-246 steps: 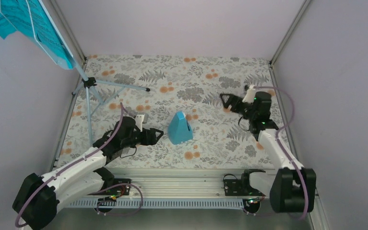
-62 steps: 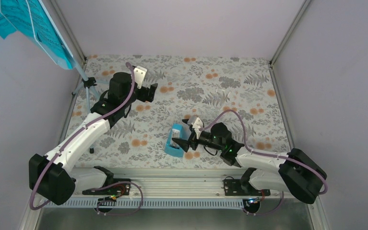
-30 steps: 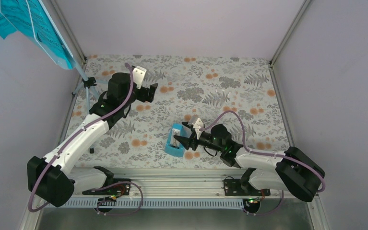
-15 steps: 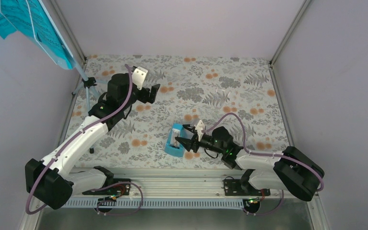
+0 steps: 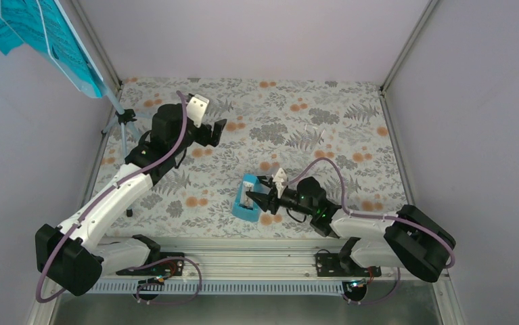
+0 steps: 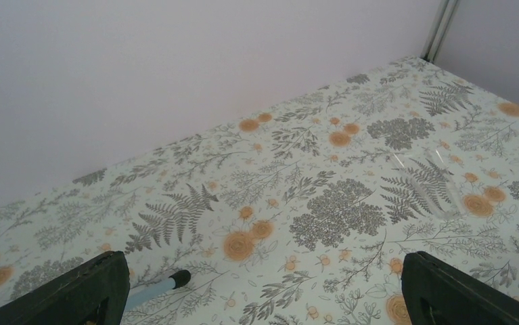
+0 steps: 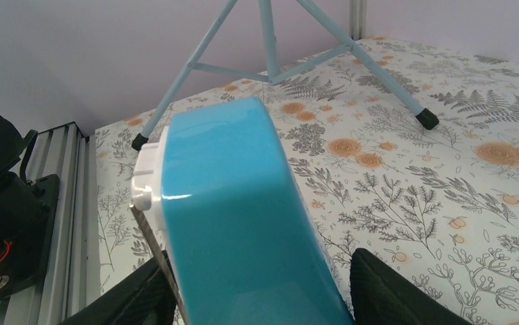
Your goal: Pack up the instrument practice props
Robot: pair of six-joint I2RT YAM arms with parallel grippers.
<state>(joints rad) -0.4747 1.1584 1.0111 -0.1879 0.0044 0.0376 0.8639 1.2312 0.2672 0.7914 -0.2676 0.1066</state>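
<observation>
The small blue metronome [image 5: 245, 202] stands upright on the floral table, whitish face [image 7: 149, 177] toward the arm bases. My right gripper [image 5: 259, 191] straddles it, open. In the right wrist view the blue body [image 7: 236, 217] fills the space between the jaws [image 7: 263, 271]; the left one is at the white face, the right one stands slightly off the body. My left gripper [image 5: 216, 128] hovers open and empty over the back left, near a tripod foot [image 6: 155, 287]. The pale blue music stand [image 5: 116, 105] rises at far left, carrying turquoise sheet-music pages [image 5: 13, 20].
Pale walls and metal corner posts [image 5: 405, 51] enclose the floral tabletop [image 5: 351, 135]. The stand's tripod legs [image 7: 270, 47] spread over the left side behind the metronome. A metal rail [image 5: 256, 247] with the arm bases runs along the near edge.
The right gripper's jaws have narrowed around the metronome and the arm has settled slightly. The left arm has moved up and back, and the metronome has shifted a little.
</observation>
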